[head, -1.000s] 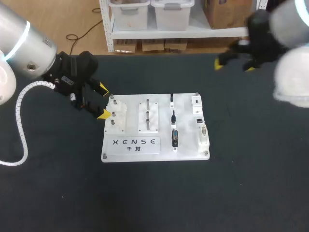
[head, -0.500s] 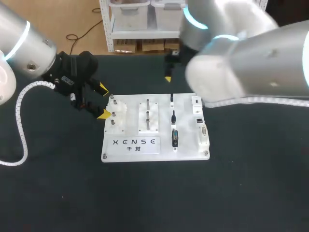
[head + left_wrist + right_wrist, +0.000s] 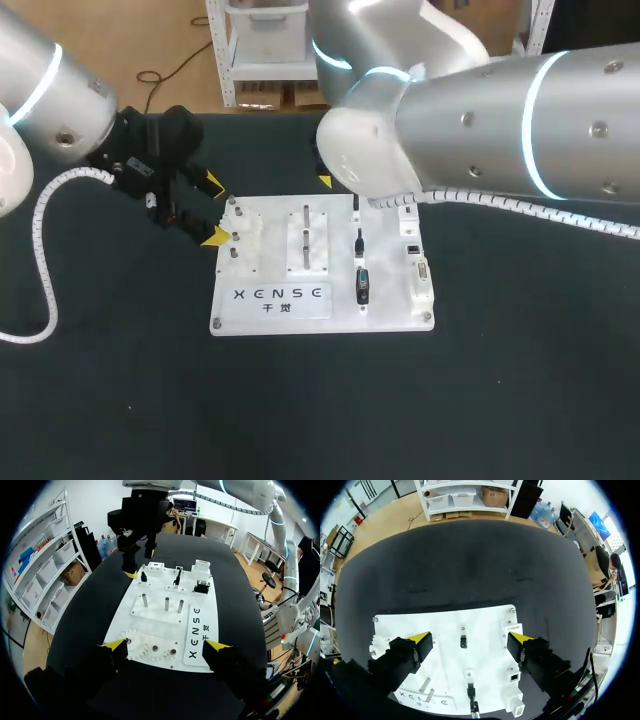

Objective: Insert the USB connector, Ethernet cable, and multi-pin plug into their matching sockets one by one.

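Observation:
A white board (image 3: pixel 270 300) lies in the middle of the black table. Three black plugs stand in a column on it: the top plug (image 3: pixel 356 205), the middle plug (image 3: pixel 358 242) and the larger bottom plug (image 3: pixel 362 285). White socket blocks (image 3: pixel 415 250) line the board's right side. My right gripper (image 3: pixel 468 640) hangs open above the board's far part, with the top plug (image 3: pixel 463 641) below and between its fingers, untouched. In the head view its arm hides most of it; one yellow tip (image 3: pixel 325 181) shows. My left gripper (image 3: pixel 212 210) stands open at the board's left edge, by the gear pegs (image 3: pixel 152 650).
The board also carries upright metal pins (image 3: pixel 306 232) in its middle and a printed label (image 3: pixel 278 296) at the front. My right arm (image 3: pixel 500 130) spans the far right of the table. Bare black tabletop (image 3: pixel 320 410) surrounds the board.
My right arm has swung in from the far right, and its gripper now hangs over the board's far edge. The left arm has not moved.

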Robot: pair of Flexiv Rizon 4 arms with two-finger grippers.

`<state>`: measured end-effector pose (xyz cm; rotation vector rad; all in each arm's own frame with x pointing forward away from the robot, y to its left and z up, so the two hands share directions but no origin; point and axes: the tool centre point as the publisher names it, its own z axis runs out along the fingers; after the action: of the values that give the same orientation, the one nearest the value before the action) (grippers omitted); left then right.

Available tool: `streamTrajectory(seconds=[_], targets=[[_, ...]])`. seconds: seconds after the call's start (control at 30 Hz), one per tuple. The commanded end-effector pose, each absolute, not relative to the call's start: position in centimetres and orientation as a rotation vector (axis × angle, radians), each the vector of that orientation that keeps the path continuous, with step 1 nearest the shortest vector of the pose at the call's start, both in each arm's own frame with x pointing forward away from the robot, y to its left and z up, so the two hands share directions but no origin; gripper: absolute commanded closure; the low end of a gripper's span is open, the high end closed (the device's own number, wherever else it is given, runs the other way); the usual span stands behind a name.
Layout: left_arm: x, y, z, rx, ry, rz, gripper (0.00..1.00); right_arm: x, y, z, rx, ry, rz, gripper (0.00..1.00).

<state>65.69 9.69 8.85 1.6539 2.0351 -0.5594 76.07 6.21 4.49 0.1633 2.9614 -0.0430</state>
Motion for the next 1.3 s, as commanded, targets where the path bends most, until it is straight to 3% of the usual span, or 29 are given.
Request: streamTrajectory(seconds=[0.03,1.3], targets=[[65.6,9.7,8.8,1.654,2.035,-0.558,0.00,75.5,5.7,4.4,0.148,2.961,0.002,0.00],[65.6,9.7,8.8,1.654,2.035,-0.558,0.00,73.6,5.3,2.7,0.193,3.059,0.014,0.00]])
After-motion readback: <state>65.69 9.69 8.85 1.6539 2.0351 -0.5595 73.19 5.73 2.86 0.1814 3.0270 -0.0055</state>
